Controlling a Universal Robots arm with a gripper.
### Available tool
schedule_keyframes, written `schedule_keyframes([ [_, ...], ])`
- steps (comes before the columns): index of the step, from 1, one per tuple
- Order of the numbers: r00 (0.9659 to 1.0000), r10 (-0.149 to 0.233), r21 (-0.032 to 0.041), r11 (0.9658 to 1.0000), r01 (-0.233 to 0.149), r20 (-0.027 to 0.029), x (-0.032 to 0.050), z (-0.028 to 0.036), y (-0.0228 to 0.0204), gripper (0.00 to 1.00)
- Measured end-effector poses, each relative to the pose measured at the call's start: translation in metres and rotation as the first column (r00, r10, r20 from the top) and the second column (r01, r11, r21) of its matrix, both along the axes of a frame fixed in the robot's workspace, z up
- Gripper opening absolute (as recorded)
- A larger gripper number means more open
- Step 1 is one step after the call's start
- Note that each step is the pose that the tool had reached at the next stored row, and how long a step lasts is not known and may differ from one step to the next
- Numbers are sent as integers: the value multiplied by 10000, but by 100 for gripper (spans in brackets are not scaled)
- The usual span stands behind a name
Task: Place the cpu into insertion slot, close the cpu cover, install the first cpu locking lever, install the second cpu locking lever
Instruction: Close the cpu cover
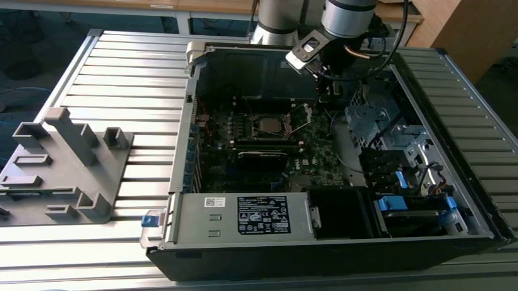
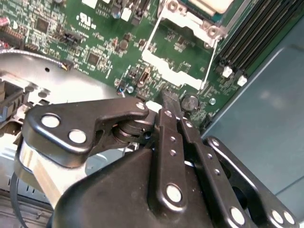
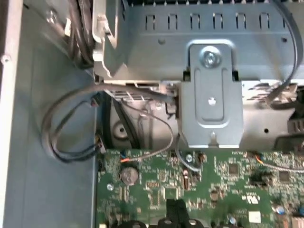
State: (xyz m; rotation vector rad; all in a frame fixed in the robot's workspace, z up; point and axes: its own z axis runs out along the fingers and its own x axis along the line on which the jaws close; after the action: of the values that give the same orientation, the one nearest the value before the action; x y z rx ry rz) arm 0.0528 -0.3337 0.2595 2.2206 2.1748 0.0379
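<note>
1. The cpu (image 1: 268,124) sits in the insertion slot (image 1: 272,114), grey top up. The second wrist view catches its pale corner (image 2: 212,4).
2. The cpu cover (image 2: 164,67) is swung open away from the insertion slot, so the chip lies bare and the closing step is not yet done. In the exterior view the cover (image 1: 302,116) stands tilted up on the exterior view's right of the insertion slot.
3. The relation that matters is that the cover lies between the insertion slot and the gripper (image 2: 168,99). Its free edge is the part nearest the fingertips and runs crosswise to the length of the fingers. To my eye, closing it means carrying that edge back over the insertion slot.
4. A thin locking lever (image 2: 212,59) runs along one side of the cover, away from the insertion slot.
5. The gripper's fingers are pressed together, with nothing visible between them. The tips are just beside the cover's free edge, and I cannot tell whether they touch it. In the exterior view the gripper (image 1: 328,88) hangs beyond the cover, on the side away from the insertion slot.
6. The green motherboard (image 3: 156,190) spreads around the insertion slot inside the open computer case (image 1: 324,260).
</note>
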Motion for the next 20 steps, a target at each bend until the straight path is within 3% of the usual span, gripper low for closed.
schedule_keyframes([
  [7, 10000, -1, -1, 10000, 1, -8, 17, -74, -1, 10],
  [15, 10000, -1, -2, 10000, 1, -15, 31, -81, -1, 10],
  [17, 9999, 1, 3, 10000, -1, -130, 33, -87, 0, 10],
  [20, 9999, -2, -1, 10000, 2, -166, 32, -86, -1, 10],
])
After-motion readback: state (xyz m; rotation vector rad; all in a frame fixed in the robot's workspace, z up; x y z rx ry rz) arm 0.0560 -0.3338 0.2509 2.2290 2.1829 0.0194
